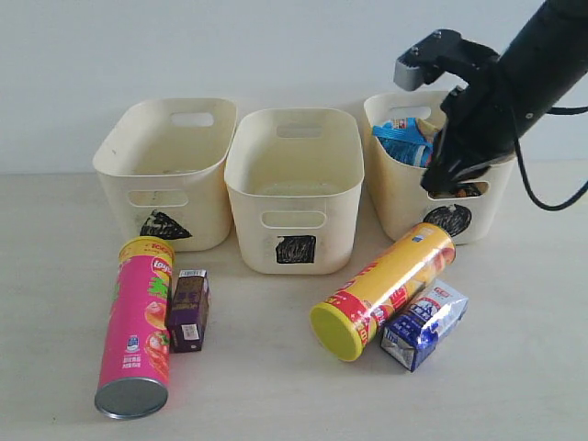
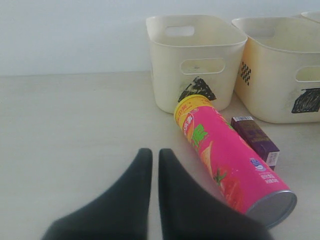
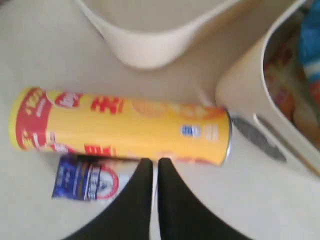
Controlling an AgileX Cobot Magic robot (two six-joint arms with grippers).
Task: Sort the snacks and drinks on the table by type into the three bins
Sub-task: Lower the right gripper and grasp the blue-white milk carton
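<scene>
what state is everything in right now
pink chip can, lying on its side
yellow chip can with red band, on its side, lid on
dark purple carton, lying flat
blue and white carton, on its side
triangle-marked cream plastic tub, upright, looks empty
square-marked cream plastic tub, upright, looks empty
circle-marked cream plastic tub, upright, holding a blue-white noodle bag
left gripper, shut, empty
right gripper, shut, empty

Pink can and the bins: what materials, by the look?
Pink can: glossy printed wrap, probably a card tube; the dull grey end disc looks like metal. Bins: cream moulded plastic, smooth with a faint sheen, judging by rounded corners and cut-out handles.
</scene>
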